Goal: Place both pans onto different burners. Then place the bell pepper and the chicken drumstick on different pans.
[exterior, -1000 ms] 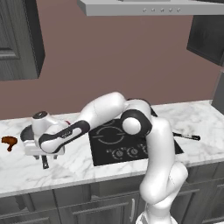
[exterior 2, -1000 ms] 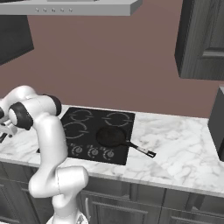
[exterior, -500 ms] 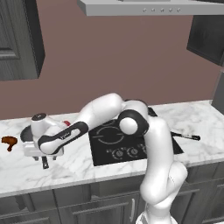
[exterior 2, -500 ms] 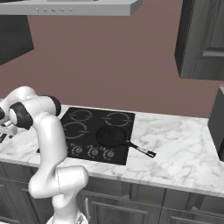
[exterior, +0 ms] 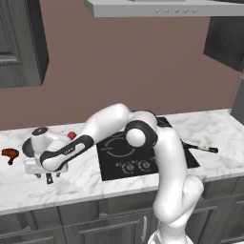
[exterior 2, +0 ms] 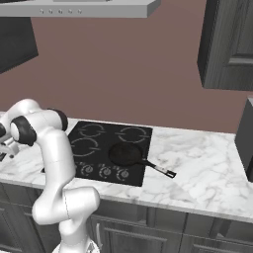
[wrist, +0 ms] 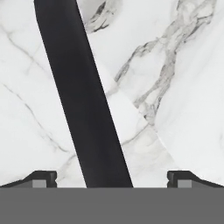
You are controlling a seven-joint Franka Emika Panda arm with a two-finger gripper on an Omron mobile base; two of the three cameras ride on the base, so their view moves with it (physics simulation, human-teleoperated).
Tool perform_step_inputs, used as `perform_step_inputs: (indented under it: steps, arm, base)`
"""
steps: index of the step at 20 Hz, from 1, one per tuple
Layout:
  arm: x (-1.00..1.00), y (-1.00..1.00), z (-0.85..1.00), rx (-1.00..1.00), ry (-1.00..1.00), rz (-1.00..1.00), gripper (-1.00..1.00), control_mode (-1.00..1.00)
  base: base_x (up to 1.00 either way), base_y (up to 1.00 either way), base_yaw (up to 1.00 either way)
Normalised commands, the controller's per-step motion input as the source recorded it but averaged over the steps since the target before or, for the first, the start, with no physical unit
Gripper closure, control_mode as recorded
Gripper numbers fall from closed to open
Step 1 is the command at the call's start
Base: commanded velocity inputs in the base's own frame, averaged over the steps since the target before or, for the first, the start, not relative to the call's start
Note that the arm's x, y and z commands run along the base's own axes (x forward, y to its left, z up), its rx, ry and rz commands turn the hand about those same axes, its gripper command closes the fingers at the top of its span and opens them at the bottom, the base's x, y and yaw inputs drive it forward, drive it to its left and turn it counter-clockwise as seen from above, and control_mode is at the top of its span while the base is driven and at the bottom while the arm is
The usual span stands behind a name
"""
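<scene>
At the far left of the left base view, the chicken drumstick (exterior: 8,154) is lying on the marble counter (exterior: 76,181). Just right of it the arm is reaching way out, folding from its shoulder at lower right, up over the cooktop (exterior: 143,159), then sloping down and leftward so the hand is hanging low over the counter. The gripper (exterior: 48,178) is pointing straight down, dark fingertips close above the marble. A bit of red, the bell pepper (exterior: 72,135), is peeking out just behind the forearm.

In the hand view, the fingers (wrist: 41,178) are standing wide apart, one at each bottom corner, and a long black pan handle (wrist: 78,96) is running between them from upper left down to bottom centre, untouched by either tip as far as I can see.

Over in the right base view, the smaller pan (exterior 2: 126,154) is sitting on the cooktop's front right burner, its handle sticking out to the lower right over the counter.
</scene>
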Motion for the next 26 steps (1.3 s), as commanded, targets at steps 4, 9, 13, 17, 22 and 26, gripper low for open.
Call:
perform_step_inputs:
  steps: [4, 9, 13, 17, 22, 26]
  arm:
    - [0.00, 0.06, -0.05, -0.01, 0.00, 0.00, 1.00, -1.00]
    - [0.00, 0.01, 0.00, 0.00, 0.00, 0.00, 1.00, -1.00]
    - [0.00, -0.01, 0.00, 0.00, 0.01, 0.01, 1.00, -1.00]
    - [0.00, 0.00, 0.34, 0.00, 0.05, 0.05, 1.00, -1.00]
    - [0.00, 0.00, 0.55, 0.00, 0.00, 0.02, 1.00, -1.00]
    - [0.00, -0.09, 0.40, 0.00, 0.00, 0.04, 1.00, -1.00]
  base:
    - [0.00, 0.00, 0.00]
    - [0.00, 0.00, 0.00]
    - [0.00, 0.00, 0.00]
    - [0.00, 0.00, 0.00]
    - [0.00, 0.00, 0.00]
    - [0.00, 0.00, 0.00]
